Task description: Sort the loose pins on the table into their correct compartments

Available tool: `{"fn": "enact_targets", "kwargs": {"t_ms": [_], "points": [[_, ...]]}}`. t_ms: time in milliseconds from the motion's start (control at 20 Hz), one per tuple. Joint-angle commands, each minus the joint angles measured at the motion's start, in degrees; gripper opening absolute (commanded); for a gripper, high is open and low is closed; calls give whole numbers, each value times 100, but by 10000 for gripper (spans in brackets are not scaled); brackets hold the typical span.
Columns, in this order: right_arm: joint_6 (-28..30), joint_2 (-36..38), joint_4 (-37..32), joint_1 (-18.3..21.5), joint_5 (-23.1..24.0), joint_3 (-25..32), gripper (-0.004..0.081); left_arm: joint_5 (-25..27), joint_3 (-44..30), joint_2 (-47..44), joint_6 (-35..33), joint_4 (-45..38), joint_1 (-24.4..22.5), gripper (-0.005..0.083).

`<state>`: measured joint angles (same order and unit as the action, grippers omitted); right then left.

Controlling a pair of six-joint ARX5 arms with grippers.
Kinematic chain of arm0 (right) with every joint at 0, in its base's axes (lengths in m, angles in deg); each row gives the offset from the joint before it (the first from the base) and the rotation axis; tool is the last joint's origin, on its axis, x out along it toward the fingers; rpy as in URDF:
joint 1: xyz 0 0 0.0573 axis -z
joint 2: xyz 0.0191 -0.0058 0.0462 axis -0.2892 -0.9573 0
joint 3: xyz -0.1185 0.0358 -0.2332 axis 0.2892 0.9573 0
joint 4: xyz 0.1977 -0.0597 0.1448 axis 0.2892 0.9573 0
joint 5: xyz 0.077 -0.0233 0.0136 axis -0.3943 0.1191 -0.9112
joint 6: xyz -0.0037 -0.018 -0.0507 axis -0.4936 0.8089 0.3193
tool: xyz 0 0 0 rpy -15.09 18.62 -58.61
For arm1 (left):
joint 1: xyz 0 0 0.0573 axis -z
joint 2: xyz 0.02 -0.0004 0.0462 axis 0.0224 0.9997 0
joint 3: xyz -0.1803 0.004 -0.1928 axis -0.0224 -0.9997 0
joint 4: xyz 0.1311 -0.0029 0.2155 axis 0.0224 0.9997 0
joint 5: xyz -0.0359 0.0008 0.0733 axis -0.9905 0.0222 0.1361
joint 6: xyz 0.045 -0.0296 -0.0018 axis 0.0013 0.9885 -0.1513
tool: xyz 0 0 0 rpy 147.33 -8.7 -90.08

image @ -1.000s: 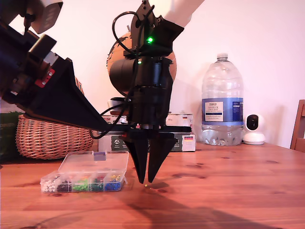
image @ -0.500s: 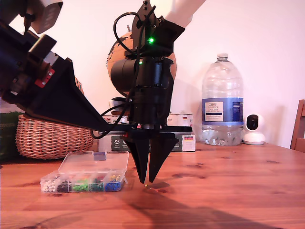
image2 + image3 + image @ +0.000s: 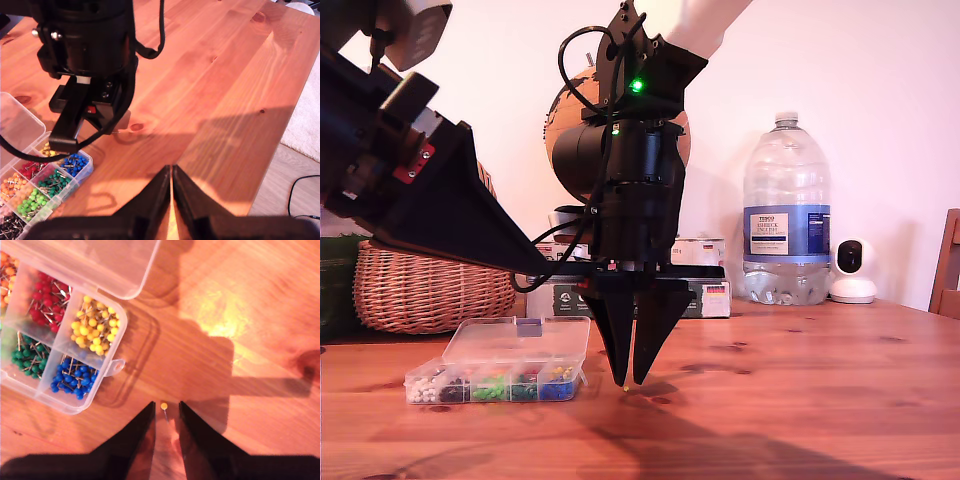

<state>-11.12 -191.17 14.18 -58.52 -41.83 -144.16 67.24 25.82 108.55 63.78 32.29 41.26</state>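
A loose yellow-headed pin (image 3: 163, 405) lies on the pine table (image 3: 800, 400), between the fingertips of my second gripper (image 3: 165, 407). That gripper stands narrowly open, with a gap on each side of the pin. In the exterior view my second gripper (image 3: 630, 380) points straight down just right of the clear organizer box (image 3: 500, 380), whose lid (image 3: 520, 340) is folded back. The nearest compartments hold yellow pins (image 3: 95, 332) and blue pins (image 3: 75, 380). My first gripper (image 3: 171, 169) is shut on nothing, raised above the table and looking at the second arm (image 3: 85, 50).
In the exterior view a wicker basket (image 3: 430, 290) stands at the back left. A large water bottle (image 3: 785, 215), a small white camera (image 3: 852, 270) and cardboard boxes (image 3: 700, 290) line the back. A chair (image 3: 948, 265) shows at the right edge.
My second gripper has shifted slightly toward the exterior view's right, staying at the table surface. The first arm has not moved.
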Motion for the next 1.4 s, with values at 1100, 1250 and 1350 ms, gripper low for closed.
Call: {"fn": "enact_targets", "kwargs": {"t_ms": [1100, 1250, 1350], "points": [[-4, -326, -59, -26, -39, 66, 97, -11, -111, 61, -4, -46, 7, -23], [-4, -326, -90, -26, -52, 66, 80, -11, -111, 61, -7, -46, 7, -23], [-9, -326, -103, -26, -144, 66, 73, -11, -111, 61, -4, -46, 7, -23]]}}
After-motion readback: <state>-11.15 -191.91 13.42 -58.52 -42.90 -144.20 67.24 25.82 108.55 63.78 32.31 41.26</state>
